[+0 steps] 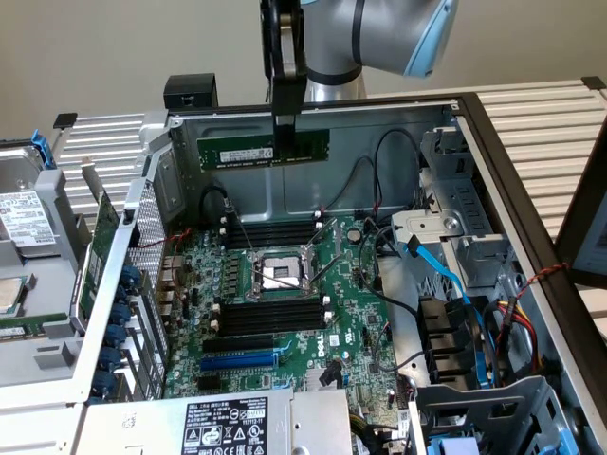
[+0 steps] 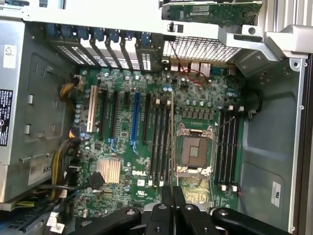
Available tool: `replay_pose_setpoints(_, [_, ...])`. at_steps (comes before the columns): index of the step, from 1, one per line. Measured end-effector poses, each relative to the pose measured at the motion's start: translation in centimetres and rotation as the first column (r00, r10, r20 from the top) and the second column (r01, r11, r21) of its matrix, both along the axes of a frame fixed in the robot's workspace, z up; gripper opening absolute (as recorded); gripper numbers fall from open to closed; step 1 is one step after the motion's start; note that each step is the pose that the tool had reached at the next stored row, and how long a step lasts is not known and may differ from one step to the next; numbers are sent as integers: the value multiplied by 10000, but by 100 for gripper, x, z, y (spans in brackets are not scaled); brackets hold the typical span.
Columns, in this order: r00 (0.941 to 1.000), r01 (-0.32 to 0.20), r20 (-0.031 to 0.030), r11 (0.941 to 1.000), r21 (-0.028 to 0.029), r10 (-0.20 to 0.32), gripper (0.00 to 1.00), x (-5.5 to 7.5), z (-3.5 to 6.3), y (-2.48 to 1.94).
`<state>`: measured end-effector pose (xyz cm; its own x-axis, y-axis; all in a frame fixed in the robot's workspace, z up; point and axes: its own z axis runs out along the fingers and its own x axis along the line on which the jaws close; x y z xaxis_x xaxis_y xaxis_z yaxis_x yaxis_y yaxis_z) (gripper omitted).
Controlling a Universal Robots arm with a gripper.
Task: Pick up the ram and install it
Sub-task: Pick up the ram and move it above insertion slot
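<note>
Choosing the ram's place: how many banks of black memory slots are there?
2: far bank between socket and case wall; near bank between socket and blue slot. Tool holds ram.

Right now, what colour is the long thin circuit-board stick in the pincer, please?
The ram is green with a white label; clearest in the exterior view.

Pincer point(image 1: 285, 144) clamped on ram point(image 1: 232, 152); stick held level, high over open computer case point(image 1: 531, 237); well apart from motherboard point(image 1: 351, 313); black memory slots point(image 1: 270, 318) lie either side of CPU socket point(image 1: 280, 273).
</note>
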<state>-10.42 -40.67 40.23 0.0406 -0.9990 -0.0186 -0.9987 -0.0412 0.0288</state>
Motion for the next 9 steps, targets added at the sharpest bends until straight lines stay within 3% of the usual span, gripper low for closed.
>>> replay_pose_setpoints(4, [9996, 286, 0, 9996, -58, -286, 13, 12, -16, 0])
replay_pose_setpoints(9, [9987, 511, -14, 9987, -43, -511, 13, 13, -39, -10])
